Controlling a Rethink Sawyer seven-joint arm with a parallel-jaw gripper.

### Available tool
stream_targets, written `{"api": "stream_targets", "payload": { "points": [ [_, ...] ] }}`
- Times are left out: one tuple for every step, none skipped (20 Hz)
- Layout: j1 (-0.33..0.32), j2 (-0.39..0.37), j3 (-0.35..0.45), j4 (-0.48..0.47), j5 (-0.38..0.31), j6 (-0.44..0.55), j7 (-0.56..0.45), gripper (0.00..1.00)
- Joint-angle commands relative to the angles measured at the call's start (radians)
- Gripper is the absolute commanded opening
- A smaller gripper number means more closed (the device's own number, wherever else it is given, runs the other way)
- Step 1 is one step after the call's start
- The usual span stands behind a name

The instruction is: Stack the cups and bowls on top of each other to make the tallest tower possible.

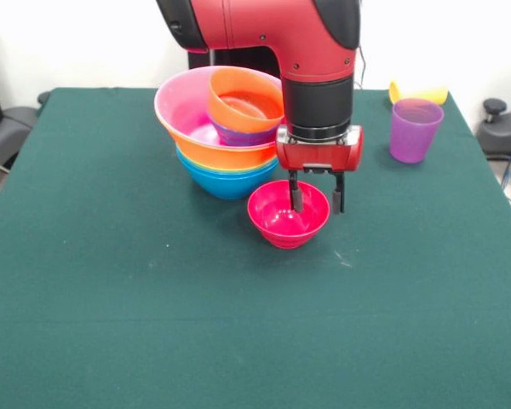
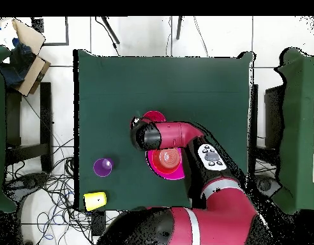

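Arm: red and black, comes down from the top of the front view to the middle of the table (image 1: 85,281).
Gripper (image 1: 316,198): fingers apart, straddling the right rim of the crimson bowl (image 1: 287,215); one finger (image 1: 296,197) inside the bowl, the other just outside it. No clamp visible on the rim.
Crimson bowl: upright on the cloth, alone, just in front of and right of the tower in the front view. Overhead, only part of it shows past the arm's end (image 2: 153,117).
Tower (image 1: 226,136): blue bowl (image 1: 228,181) at the base, wide orange and pink bowl (image 1: 183,106) above, a purple-rimmed small bowl and an orange bowl (image 1: 243,100) (image 2: 167,163) nested on top, tilted. Overhead, mostly hidden under the arm.
Purple cup (image 1: 414,129): upright, at the table's far right in the front view, well apart from the tower.
Yellow cup (image 1: 419,92): lying on its side just behind the purple cup, near the table edge.
Table: green cloth.
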Motion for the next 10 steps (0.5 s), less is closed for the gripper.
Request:
{"api": "stream_targets", "payload": {
  "points": [
    [0.026, 0.027, -0.016, 0.054, -0.078, -0.025, 0.026, 1.00],
    [0.029, 0.027, -0.020, 0.055, -0.079, -0.026, 0.026, 1.00],
    [0.032, 0.027, -0.024, 0.055, -0.080, -0.028, 0.027, 1.00],
    [0.036, 0.027, -0.028, 0.054, -0.083, -0.031, 0.027, 1.00],
    [0.038, 0.030, -0.032, 0.053, -0.084, -0.033, 0.028, 1.00],
    [0.040, 0.031, -0.034, 0.052, -0.086, -0.036, 0.028, 1.00],
    [0.042, 0.031, -0.037, 0.056, -0.088, -0.039, 0.029, 1.00],
    [0.045, 0.031, -0.040, 0.057, -0.089, -0.041, 0.029, 1.00],
    [0.049, 0.031, -0.045, 0.056, -0.090, -0.043, 0.030, 1.00],
    [0.051, 0.031, -0.048, 0.057, -0.090, -0.043, 0.030, 1.00]
  ]
}}
